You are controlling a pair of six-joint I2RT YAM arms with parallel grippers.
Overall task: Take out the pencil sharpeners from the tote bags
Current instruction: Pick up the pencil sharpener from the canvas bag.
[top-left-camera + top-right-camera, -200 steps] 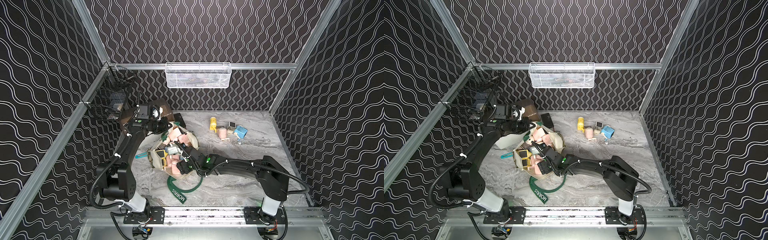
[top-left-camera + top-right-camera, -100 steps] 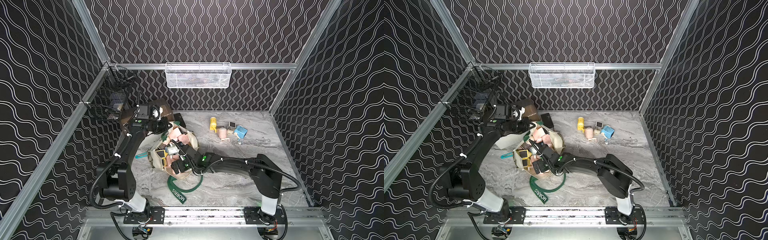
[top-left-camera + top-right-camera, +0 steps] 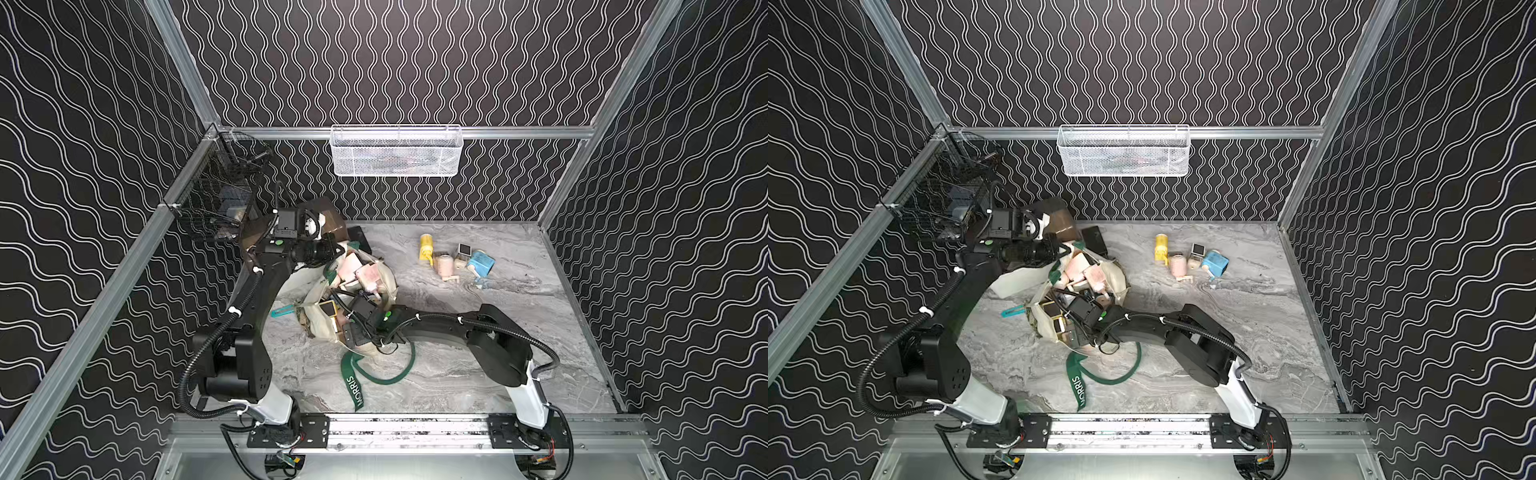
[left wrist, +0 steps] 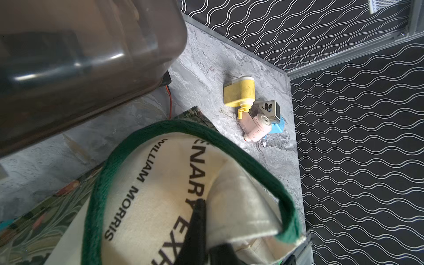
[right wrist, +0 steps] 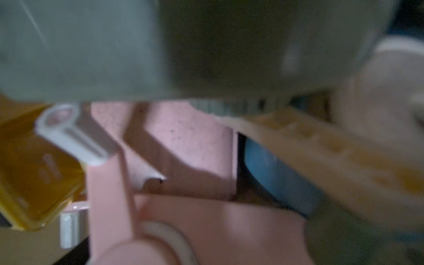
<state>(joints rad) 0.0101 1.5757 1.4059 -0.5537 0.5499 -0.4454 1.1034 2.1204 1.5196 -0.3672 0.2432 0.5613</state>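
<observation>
my right gripper (image 3: 343,326) is buried in the mouth of the tote bag (image 3: 387,286), nose among the pencil sharpeners (image 3: 365,274) packed there; its wrist view is a blur of pink plastic, so i cannot tell how its jaws stand. my left gripper (image 4: 203,215) is pinched tight on the bag's cream rim beside the green strap (image 4: 94,206), holding that edge up. well apart, near the back wall on the marble table (image 3: 457,365), 4 sharpeners (image 3: 444,264) lie clustered: yellow, pink, cream and blue

Green strap (image 3: 356,390) reads "MORRIS"; tote bag (image 4: 146,183) reads "WILLIAM MORRIS".
</observation>
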